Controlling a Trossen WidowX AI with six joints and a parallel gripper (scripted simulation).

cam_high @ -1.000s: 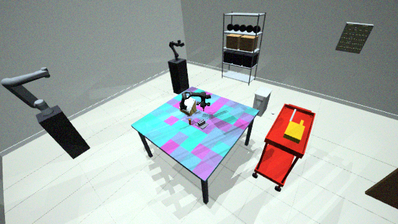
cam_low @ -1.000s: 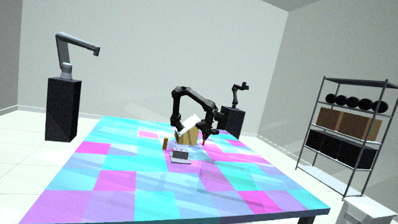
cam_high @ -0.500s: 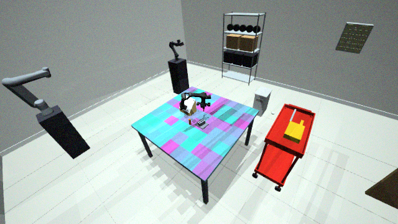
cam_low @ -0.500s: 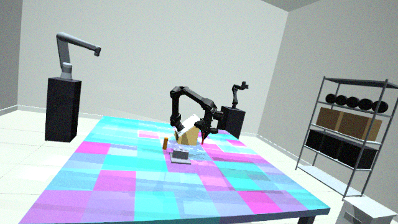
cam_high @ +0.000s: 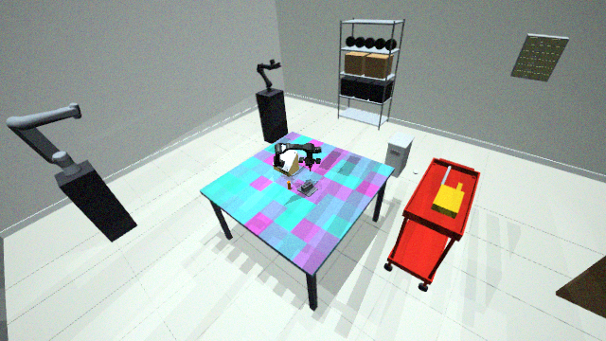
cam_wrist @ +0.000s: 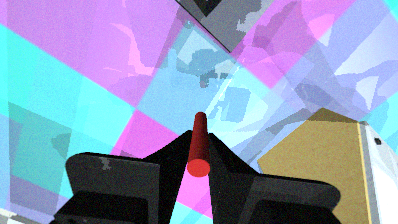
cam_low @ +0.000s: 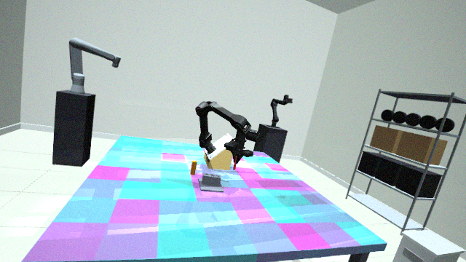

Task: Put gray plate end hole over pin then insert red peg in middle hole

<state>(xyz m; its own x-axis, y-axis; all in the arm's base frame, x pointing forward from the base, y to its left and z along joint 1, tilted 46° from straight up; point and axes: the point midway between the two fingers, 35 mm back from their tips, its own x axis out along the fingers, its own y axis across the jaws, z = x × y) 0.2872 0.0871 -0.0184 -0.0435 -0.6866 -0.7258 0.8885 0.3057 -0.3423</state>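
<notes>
Peg: the red peg [cam_high: 310, 168] [cam_low: 234, 164] [cam_wrist: 199, 145] hangs upright above the table, beside the tan box [cam_high: 294, 167] [cam_low: 220, 161] [cam_wrist: 320, 155].
Gripper: my gripper's [cam_high: 310, 162] [cam_low: 237, 155] [cam_wrist: 200, 134] fingers pinch the peg.
Base: the gray base [cam_high: 308, 189] [cam_low: 211, 188] [cam_wrist: 240, 30] stands apart from the peg; I can't tell whether the plate lies flat on it.
Carry: I'd go high, clear of the box.
Insertion: I'd centre over the middle hole, lower straight, release only once seated.

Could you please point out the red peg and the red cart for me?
Red peg [cam_low: 235, 163] [cam_wrist: 200, 142]: exterior view, its hanging shaft; wrist view, its shaft.
Red cart [cam_high: 417, 219]: top view, the near edge of its upper tray.
</notes>
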